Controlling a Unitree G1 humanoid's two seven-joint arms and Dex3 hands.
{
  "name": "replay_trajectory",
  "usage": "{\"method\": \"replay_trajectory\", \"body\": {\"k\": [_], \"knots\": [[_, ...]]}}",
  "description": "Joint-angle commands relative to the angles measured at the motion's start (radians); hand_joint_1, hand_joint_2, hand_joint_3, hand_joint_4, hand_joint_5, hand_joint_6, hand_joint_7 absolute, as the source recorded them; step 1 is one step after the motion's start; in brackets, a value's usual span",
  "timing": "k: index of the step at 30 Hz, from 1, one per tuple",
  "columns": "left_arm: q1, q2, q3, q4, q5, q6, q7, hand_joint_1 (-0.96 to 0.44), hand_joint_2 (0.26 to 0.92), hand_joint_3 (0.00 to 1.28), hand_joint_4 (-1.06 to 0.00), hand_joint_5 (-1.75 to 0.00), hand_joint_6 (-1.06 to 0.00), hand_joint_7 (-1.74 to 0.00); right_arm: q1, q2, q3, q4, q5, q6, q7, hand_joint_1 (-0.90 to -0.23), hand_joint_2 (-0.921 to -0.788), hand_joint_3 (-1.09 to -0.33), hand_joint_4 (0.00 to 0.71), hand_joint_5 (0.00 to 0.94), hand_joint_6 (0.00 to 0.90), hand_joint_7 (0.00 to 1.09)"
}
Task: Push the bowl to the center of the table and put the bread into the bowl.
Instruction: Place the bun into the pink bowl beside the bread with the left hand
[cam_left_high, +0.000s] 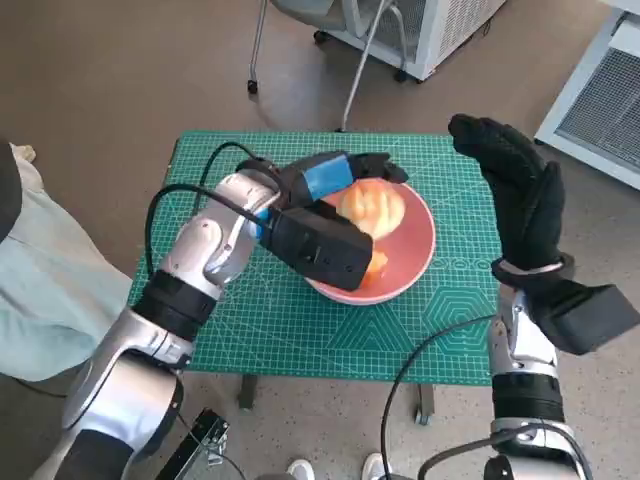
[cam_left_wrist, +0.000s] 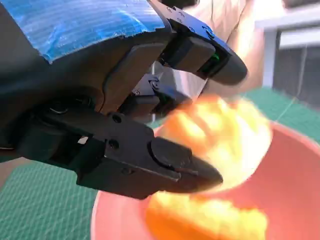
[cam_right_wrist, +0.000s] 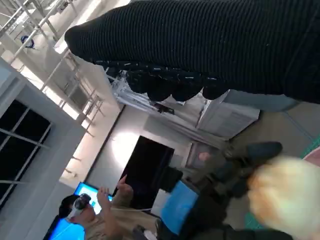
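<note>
Pink bowl (cam_left_high: 418, 262) under bread (cam_left_high: 372, 210), gripped by left hand (cam_left_high: 335, 176)

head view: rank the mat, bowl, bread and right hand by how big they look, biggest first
1. mat
2. Bowl and right hand: these look alike in extent, and the hand is raised nearer the camera, so no ranking between them.
3. bread, partly covered by the left hand

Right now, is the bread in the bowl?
Not yet: the bread is in the air above the pink bowl, the left hand around it.
</note>
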Motion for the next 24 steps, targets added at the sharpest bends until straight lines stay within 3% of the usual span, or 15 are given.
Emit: {"method": "replay_trajectory", "body": {"k": [1, 14, 24], "knots": [[0.019, 0.012, 0.007, -0.005, -0.027, 0.002, -0.027, -0.21, 0.921, 0.10, -0.05, 0.00, -0.24, -0.12, 0.019, -0.006, 0.004, 0.000, -0.017, 0.019, -0.020, -0.390, -0.821, -0.762, 0.479, 0.053, 0.177, 0.86], [0.074, 0.048, 0.144, -0.088, -0.212, 0.058, -0.124, -0.24, 0.920, 0.06, -0.04, 0.00, -0.23, -0.09, 0.011, 0.000, 0.017, -0.023, -0.025, 0.034, -0.038, -0.403, -0.837, -0.733, 0.477, 0.055, 0.173, 0.87], [0.202, 0.081, 0.329, -0.191, -0.433, -0.002, -0.087, -0.20, 0.920, 0.04, -0.16, -0.03, -0.35, -0.12, 0.000, -0.001, 0.023, -0.059, -0.029, 0.047, -0.049, -0.413, -0.863, -0.684, 0.475, 0.058, 0.162, 0.87]]}}
